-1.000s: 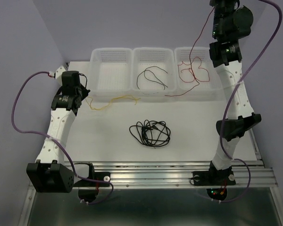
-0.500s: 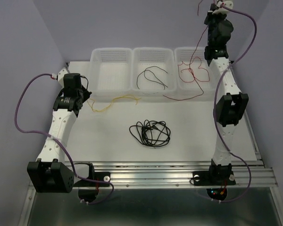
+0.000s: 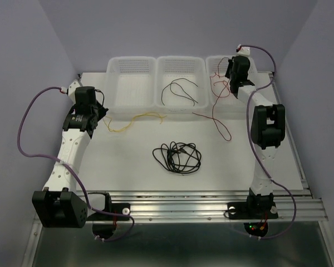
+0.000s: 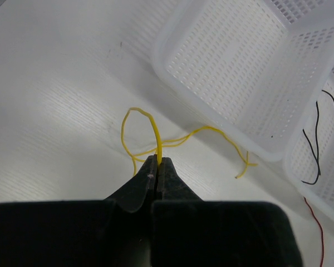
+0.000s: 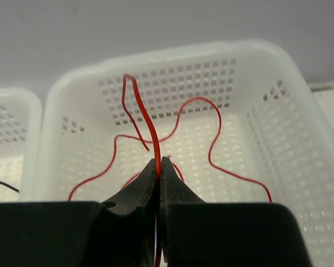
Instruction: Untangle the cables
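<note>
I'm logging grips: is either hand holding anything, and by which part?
Left hand pinches the yellow cable on a strand rising off the table. Right hand pinches the red cable partway along its length.

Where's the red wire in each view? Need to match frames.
Top: red wire runs from the right basket down onto the table.
Left wrist: a short piece, bottom right corner.
Right wrist: centre, pinched in the right gripper.
Shared landmark: middle basket with the black wire.
</note>
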